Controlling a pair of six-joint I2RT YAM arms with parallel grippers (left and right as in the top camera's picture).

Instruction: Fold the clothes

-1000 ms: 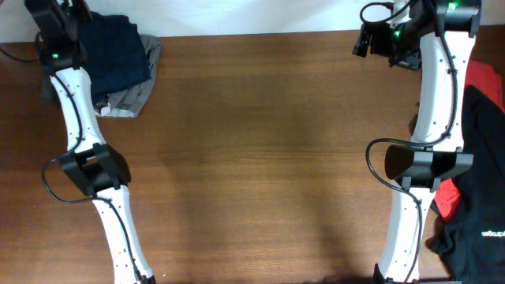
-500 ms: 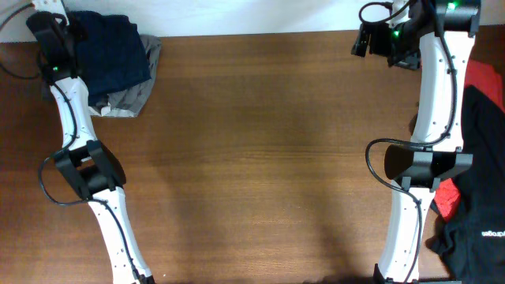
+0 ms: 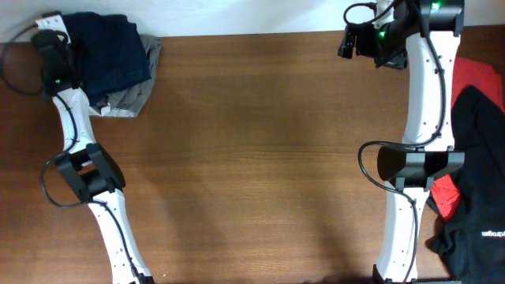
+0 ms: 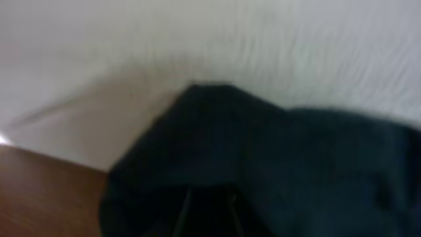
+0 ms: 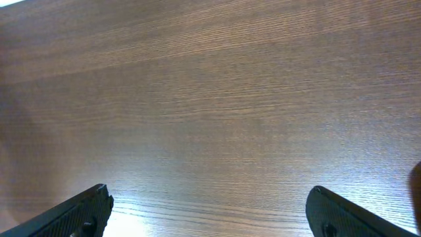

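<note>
Two pincers: right pincer (image 5: 207,201) gaping, empty, above table (image 5: 210,99); left pincer (image 3: 63,33) at navy garment (image 3: 110,47), opening unclear.

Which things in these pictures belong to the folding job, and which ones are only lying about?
For the job:
- navy garment
- grey garment, partly under the navy one
- black garment
- red garment

Not for the job:
- wooden table, only the work surface
- white backdrop
</note>
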